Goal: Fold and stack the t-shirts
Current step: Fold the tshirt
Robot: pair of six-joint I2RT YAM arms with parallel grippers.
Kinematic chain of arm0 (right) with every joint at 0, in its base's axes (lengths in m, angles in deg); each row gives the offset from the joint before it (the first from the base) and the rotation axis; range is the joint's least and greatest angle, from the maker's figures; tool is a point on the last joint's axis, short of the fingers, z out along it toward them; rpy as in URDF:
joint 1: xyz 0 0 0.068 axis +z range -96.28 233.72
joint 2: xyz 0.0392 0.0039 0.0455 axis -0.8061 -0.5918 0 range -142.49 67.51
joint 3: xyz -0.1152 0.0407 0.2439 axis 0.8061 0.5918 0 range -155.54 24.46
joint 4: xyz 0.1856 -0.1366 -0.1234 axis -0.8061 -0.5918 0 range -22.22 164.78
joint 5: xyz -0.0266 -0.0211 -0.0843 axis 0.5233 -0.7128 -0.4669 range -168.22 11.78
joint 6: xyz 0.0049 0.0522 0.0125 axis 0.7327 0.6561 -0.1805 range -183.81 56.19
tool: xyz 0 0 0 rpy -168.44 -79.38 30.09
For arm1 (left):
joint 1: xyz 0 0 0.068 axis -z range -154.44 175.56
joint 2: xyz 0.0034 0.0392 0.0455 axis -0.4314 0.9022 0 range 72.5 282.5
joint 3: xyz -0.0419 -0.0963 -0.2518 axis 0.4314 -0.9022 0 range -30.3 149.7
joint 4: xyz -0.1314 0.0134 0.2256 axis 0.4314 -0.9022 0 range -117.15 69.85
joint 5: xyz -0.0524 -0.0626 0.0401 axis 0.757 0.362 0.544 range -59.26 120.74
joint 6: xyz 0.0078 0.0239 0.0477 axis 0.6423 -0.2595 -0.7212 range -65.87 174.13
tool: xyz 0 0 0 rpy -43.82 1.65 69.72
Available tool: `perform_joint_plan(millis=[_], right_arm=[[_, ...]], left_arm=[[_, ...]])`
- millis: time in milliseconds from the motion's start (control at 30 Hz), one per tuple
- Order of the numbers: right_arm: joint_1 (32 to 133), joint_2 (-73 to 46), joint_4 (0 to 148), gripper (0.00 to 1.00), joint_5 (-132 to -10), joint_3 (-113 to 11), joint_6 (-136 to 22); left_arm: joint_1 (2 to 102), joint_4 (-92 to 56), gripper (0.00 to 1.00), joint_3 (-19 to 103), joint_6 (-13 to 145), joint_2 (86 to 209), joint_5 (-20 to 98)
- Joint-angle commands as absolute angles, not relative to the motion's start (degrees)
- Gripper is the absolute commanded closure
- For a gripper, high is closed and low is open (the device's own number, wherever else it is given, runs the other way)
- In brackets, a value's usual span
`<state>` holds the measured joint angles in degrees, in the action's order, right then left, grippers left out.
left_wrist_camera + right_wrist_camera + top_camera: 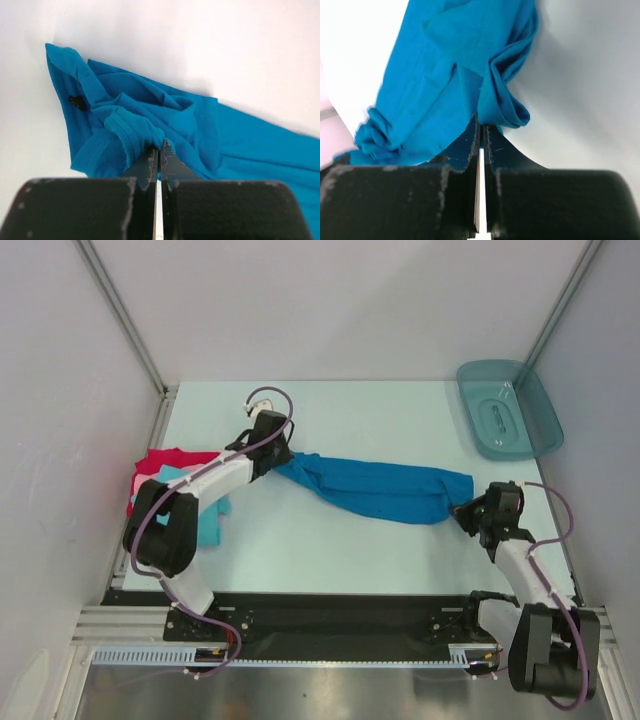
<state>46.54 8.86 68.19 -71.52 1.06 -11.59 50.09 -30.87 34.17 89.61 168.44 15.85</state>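
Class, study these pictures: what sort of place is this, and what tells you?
Probably a robotics lab cell: plain partition walls on metal posts, a left arm and right arm bolted to a rail, and a worktable with a blue t-shirt stretched between them.

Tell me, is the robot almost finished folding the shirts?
Not yet. The red shirt, pink shirt and turquoise shirt lie piled on the left, though whether they're folded is hard to tell. The left gripper and right gripper are each shut on an end of the blue shirt, which is bunched, not flat. It needs spreading, folding and stacking.
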Motion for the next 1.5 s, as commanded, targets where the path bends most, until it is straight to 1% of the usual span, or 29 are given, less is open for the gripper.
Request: perform_joint_plan(millis=[0, 133, 267, 300, 367, 467, 533, 600, 633, 667, 733, 767, 800, 833, 867, 967, 1000, 1167, 1467], right_arm=[[48.9, 15.0, 61.5, 1.00, -72.2, 1.8, -13.1], [52.4, 20.6, 54.6, 1.00, -72.9, 2.0, -13.5], [59.3, 25.9, 50.9, 1.00, -74.5, 3.6, -10.5], [63.4, 26.7, 50.6, 1.00, -75.1, 4.3, -9.3], [67.8, 27.8, 49.9, 1.00, -78.2, 4.8, -6.1], [78.6, 26.9, 50.0, 1.00, -83.3, 5.1, -2.1], [83.5, 26.1, 50.8, 1.00, -86.9, 5.0, -0.1], [88.3, 23.9, 52.1, 1.00, -89.2, 4.8, 2.8], [93.0, 22.5, 52.6, 1.00, -91.6, 4.3, 3.7], [95.8, 21.2, 53.2, 1.00, -92.7, 4.1, 4.6], [102.5, 16.7, 54.7, 1.00, -95.6, 3.1, 7.3], [104.6, 15.3, 55.6, 1.00, -96.3, 2.4, 8.2], [106.2, 11.7, 58.1, 1.00, -96.8, 2.1, 9.3], [110.1, 9.9, 59.0, 1.00, -98.0, 1.5, 9.9], [111.7, 7.6, 59.6, 1.00, -98.5, -0.5, 10.3], [117.2, -0.5, 63.0, 1.00, -99.7, -3.4, 11.0], [118.4, -4.4, 64.4, 1.00, -100.1, -5.7, 11.0], [124.8, -15.4, 68.4, 1.00, -99.4, -13.4, 8.9], [129.6, -28.1, 73.2, 1.00, -95.8, -27.5, 2.2]], left_arm=[[49.2, -35.8, 1.00, 39.2, 87.6, 171.2, 15.1], [48.1, -39.0, 1.00, 42.8, 87.1, 175.1, 14.9], [47.1, -42.8, 1.00, 49.3, 85.3, 178.9, 14.5], [47.0, -43.5, 1.00, 50.8, 85.1, 179.8, 14.6], [47.0, -46.5, 0.99, 56.1, 84.5, 183.2, 14.7], [47.0, -49.5, 1.00, 62.7, 84.1, 186.9, 15.5], [47.0, -50.6, 1.00, 65.8, 84.0, 189.0, 16.6], [47.0, -53.2, 1.00, 71.7, 83.9, 192.6, 17.3], [47.0, -55.0, 1.00, 74.0, 83.9, 193.9, 18.4], [47.1, -55.9, 1.00, 78.4, 83.9, 195.4, 19.0], [47.5, -57.2, 1.00, 82.8, 83.5, 199.1, 20.8], [47.8, -58.8, 1.00, 87.6, 83.3, 200.4, 21.5], [48.4, -59.3, 1.00, 90.0, 83.0, 201.7, 22.6], [48.8, -60.9, 1.00, 92.5, 82.8, 204.6, 24.7], [49.1, -61.5, 1.00, 97.1, 82.7, 205.9, 25.6], [50.9, -63.0, 1.00, 103.3, 81.9, 209.8, 28.1], [51.7, -63.1, 1.00, 103.8, 82.0, 210.2, 28.5], [54.1, -63.0, 1.00, 103.0, 82.4, 211.3, 30.3], [54.2, -62.3, 1.00, 98.3, 79.9, 208.6, 27.7]])
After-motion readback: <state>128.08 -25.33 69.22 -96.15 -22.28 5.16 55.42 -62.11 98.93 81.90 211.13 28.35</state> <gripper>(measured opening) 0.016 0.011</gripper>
